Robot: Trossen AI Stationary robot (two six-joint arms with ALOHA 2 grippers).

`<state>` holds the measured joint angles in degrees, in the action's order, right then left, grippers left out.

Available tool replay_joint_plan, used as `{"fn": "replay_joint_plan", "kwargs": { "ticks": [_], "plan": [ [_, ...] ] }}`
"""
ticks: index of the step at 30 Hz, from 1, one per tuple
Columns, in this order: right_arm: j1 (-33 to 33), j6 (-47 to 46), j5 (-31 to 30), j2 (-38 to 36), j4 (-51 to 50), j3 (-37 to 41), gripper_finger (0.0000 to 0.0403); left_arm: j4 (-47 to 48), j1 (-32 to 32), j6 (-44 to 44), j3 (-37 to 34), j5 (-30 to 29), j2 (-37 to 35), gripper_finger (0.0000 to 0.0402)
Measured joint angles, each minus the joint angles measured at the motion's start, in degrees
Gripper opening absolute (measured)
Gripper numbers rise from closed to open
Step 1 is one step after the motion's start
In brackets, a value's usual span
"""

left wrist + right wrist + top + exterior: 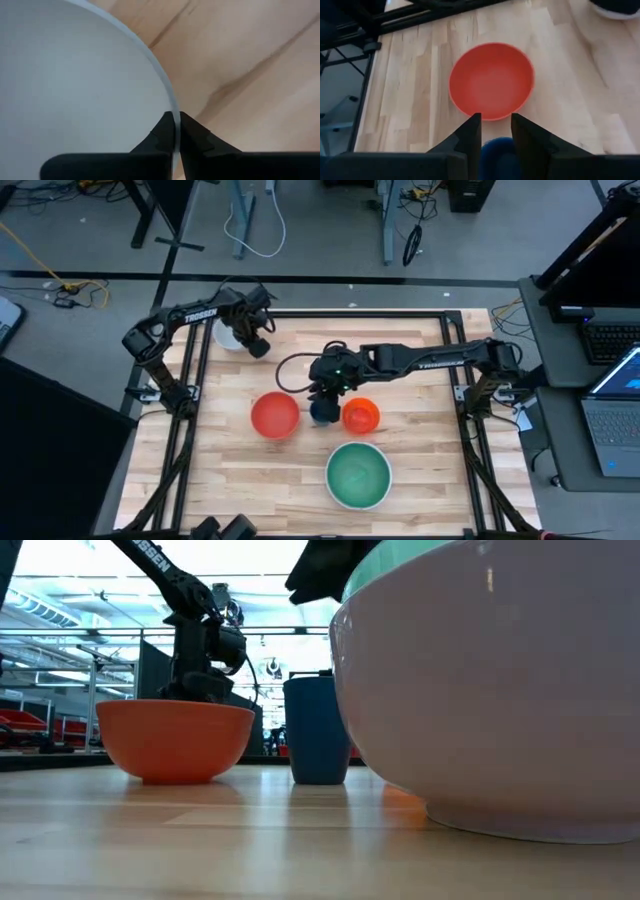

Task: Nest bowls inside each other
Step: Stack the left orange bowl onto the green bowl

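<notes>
Nearest the front edge sits the large green bowl [358,475], alone on the wooden table [440,480]. Behind it, the red bowl [274,415], the dark blue cup [322,413] and the small orange bowl [360,416] line up, with the right gripper [496,131] over the blue one, fingers straddling it, apart. At the far left corner, the left gripper [176,131] is pinched tight on the white bowl's rim [167,95].
</notes>
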<state>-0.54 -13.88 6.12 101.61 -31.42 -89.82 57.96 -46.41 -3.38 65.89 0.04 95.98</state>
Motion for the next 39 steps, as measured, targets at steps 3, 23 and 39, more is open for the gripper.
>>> {"fn": "replay_joint_plan", "kwargs": {
  "ticks": [3, 23, 39],
  "plan": [
    [0.0, 0.3, 0.4, 1.4, 0.5, 0.0, 0.0091, 0.0, 0.8, 0.0, 0.0, -0.7, -1.7, 0.0001],
    [-5.0, 4.3, 11.6, 8.4, 0.8, -7.0, 0.0091, 2.9, 4.9, 3.1, 0.1, -4.1, -14.3, 0.0001],
    [-4.0, 6.6, 11.9, 24.9, -13.2, -27.0, 0.0091, 7.2, 8.7, 6.1, 0.1, -4.8, -20.0, 0.0000]
  ]
}}
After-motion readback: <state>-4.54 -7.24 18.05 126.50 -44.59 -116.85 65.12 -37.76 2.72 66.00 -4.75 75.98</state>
